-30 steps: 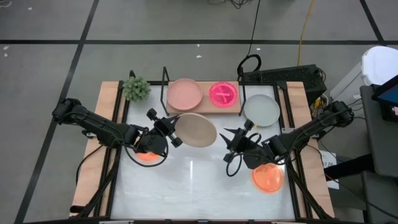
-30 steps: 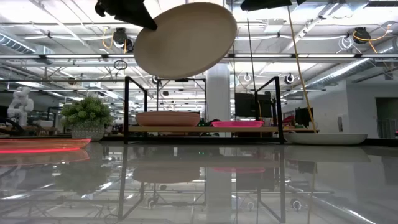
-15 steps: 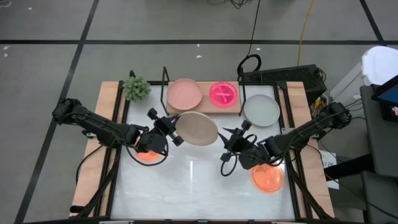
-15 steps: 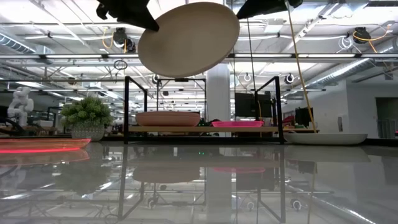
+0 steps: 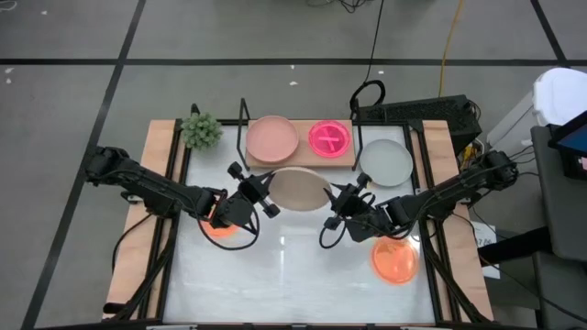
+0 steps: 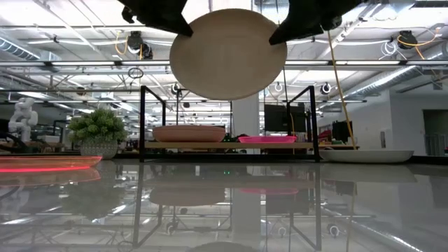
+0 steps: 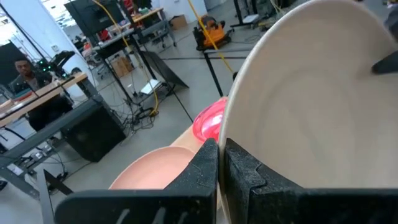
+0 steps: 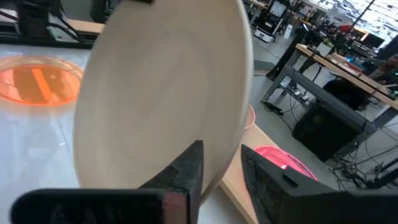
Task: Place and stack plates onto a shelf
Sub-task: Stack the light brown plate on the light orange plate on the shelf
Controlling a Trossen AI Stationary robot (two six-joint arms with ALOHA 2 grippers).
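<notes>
A beige plate [image 5: 298, 188] [image 6: 227, 54] hangs high over the table's middle, tipped at a slant. My left gripper [image 5: 268, 192] [image 7: 221, 149] is shut on its left rim. My right gripper [image 5: 336, 198] [image 8: 222, 155] is open, with one finger on each side of the plate's right rim. Behind them the wooden shelf [image 5: 303, 154] [image 6: 231, 145] carries a dusty pink plate [image 5: 272, 137] and a hot pink plate [image 5: 329, 137]. A pale grey plate [image 5: 385, 162] lies flat on the table to the right of the shelf. My left gripper pinches the beige plate's rim [image 7: 225, 127] on its left side between the two fingers, coming level from the table's left. The plate is lifted clear and stands at a slant. My right gripper straddles the opposite rim [image 8: 235, 146]; whether its fingers touch it I cannot tell.
An orange plate [image 5: 394, 261] lies near the table's right edge, and another orange plate [image 5: 218, 226] lies under my left arm. A small potted plant [image 5: 201, 130] stands left of the shelf. The shelf's black wire ends [image 6: 142, 122] rise upright. The table's near half has free room.
My left gripper has carried the beige plate toward the table's right and tipped it a little more steeply. My right gripper has come down a little to the plate's right rim.
</notes>
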